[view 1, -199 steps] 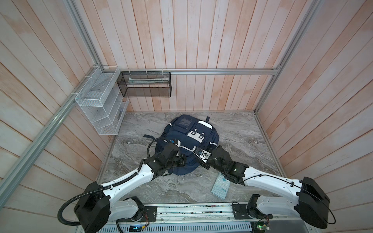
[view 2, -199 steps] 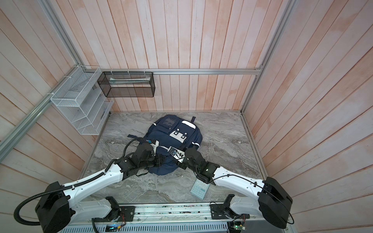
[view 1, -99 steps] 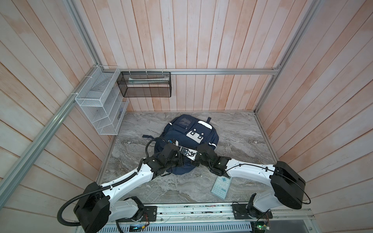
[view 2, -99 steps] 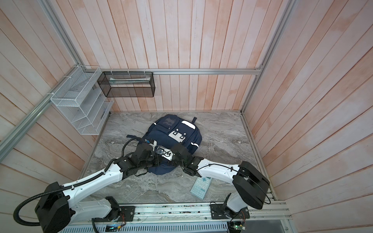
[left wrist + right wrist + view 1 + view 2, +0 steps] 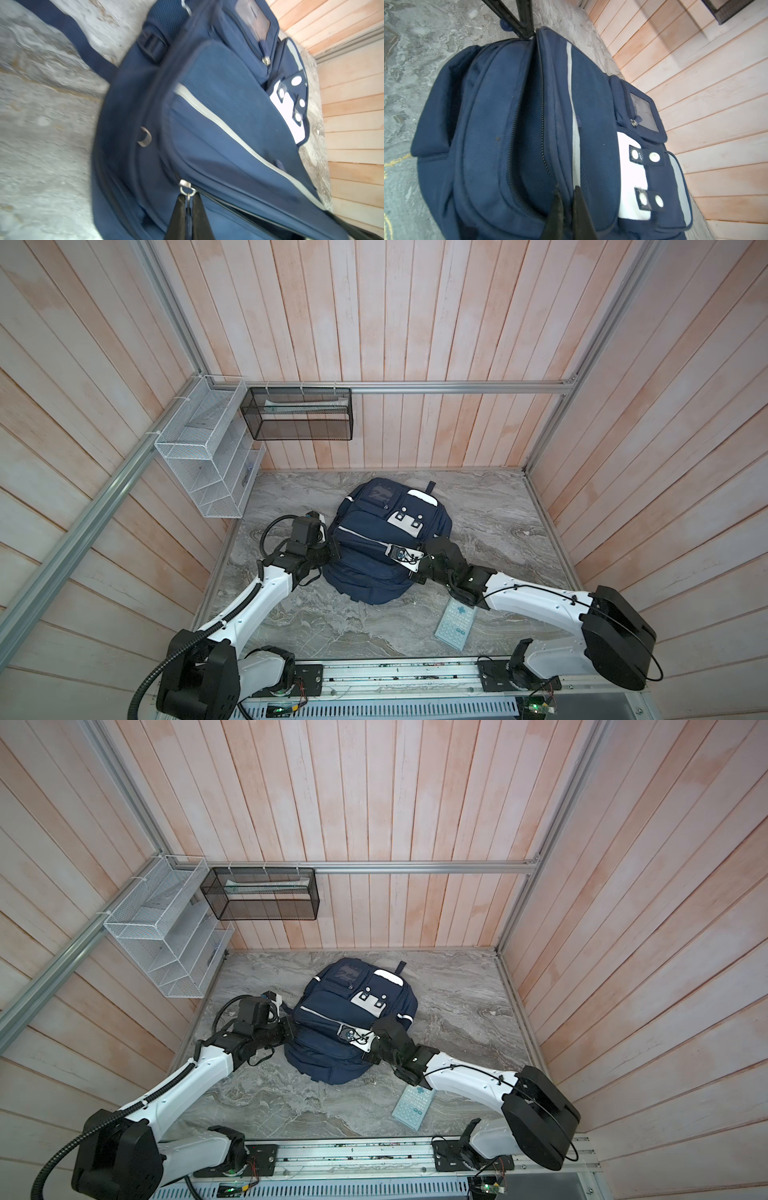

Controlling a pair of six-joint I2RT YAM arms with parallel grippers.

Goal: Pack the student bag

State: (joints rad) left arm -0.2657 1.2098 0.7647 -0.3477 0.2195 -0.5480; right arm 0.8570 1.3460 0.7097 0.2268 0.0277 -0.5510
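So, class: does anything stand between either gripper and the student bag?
Nothing visible does. The left gripper is shut on a zipper pull of the student bag, and the right gripper pinches its front fabric.

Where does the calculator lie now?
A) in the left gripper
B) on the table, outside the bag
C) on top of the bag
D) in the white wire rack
B: the calculator lies flat on the table, apart from the student bag.
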